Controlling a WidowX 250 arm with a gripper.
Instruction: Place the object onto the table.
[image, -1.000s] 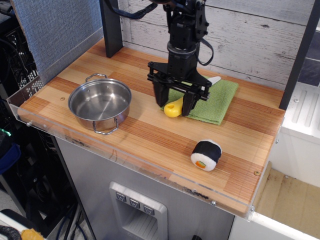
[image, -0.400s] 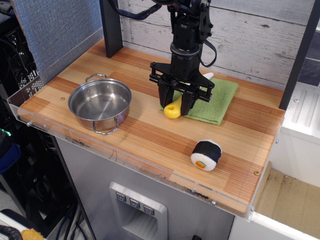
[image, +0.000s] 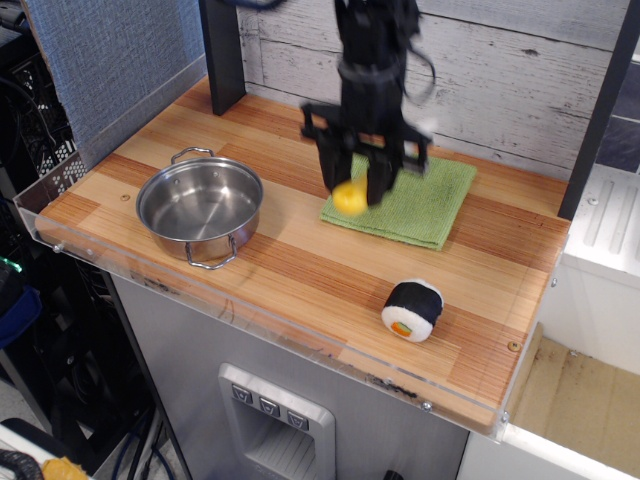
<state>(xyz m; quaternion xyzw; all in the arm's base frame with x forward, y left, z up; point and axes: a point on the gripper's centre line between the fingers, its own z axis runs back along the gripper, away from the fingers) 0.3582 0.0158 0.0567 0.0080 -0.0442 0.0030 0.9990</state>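
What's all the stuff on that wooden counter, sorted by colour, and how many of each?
Silver: 1, the steel pot
Green: 1, the cloth
Yellow: 1, the toy knife, held in the end effector
Black and white: 1, the sushi roll toy
Total: 4

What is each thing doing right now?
gripper: shut on the toy knife, blurred.
toy knife: held by its yellow handle, over the green cloth's edge.
green cloth: lying flat on the table.
steel pot: upright, empty.
sushi roll toy: resting on the table, untouched.
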